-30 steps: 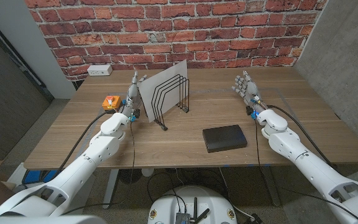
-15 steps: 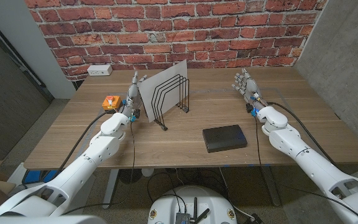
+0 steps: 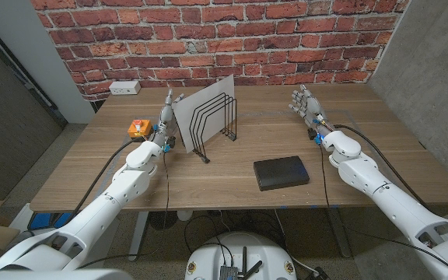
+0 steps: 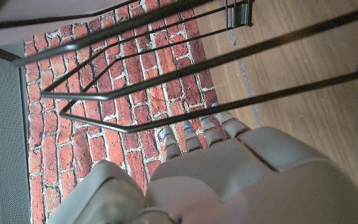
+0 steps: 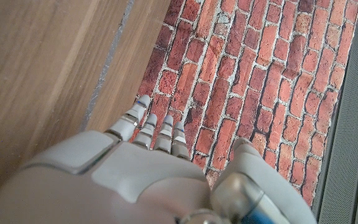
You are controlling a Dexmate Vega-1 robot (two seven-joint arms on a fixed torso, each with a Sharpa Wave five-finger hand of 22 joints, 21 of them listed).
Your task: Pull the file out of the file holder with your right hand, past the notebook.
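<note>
On the wooden counter (image 3: 232, 175), the file (image 3: 202, 103) is standing in the file holder (image 3: 215, 123); the right robot hand (image 3: 306, 106) is hovering open, the left robot hand (image 3: 166, 118) waiting empty beside the holder

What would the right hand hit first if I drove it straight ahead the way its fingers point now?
Probably nothing on the table: the right hand points toward the brick wall, with only bare table ahead. The file holder sits well off to its left. Depth is uncertain.

File (image 3: 208, 99) in holder (image 3: 215, 124), left of notebook (image 3: 281, 173)
</note>
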